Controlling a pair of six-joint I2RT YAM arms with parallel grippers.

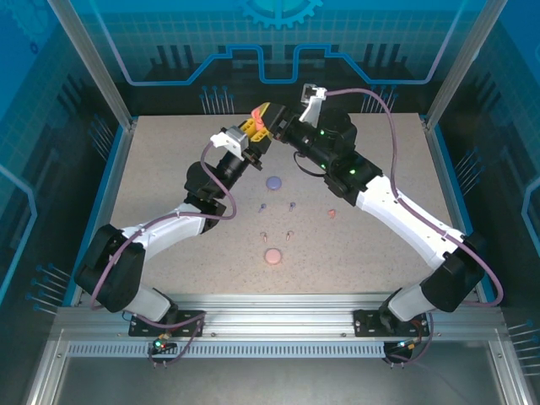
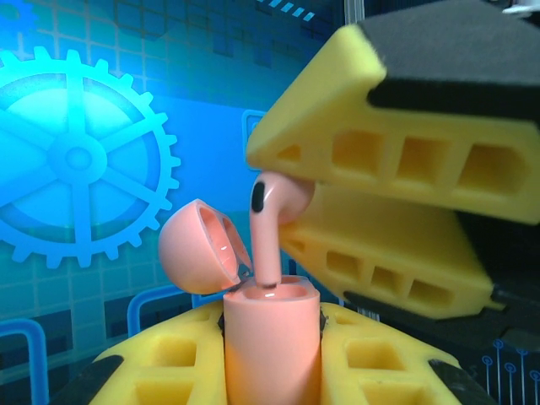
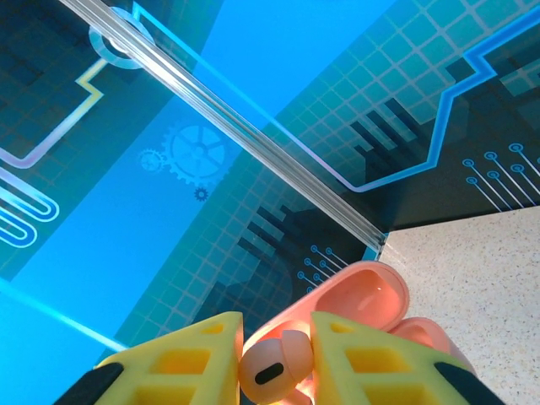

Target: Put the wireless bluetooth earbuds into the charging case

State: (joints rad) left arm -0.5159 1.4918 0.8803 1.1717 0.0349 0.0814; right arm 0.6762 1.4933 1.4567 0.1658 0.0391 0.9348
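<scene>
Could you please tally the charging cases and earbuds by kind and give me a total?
Charging cases: 3 (purple case, pink case, salmon case in the left gripper)
Earbuds: 6 (2 purple earbuds, 2 pink earbuds, loose salmon earbud, held salmon earbud in the right gripper)
Total: 9
</scene>
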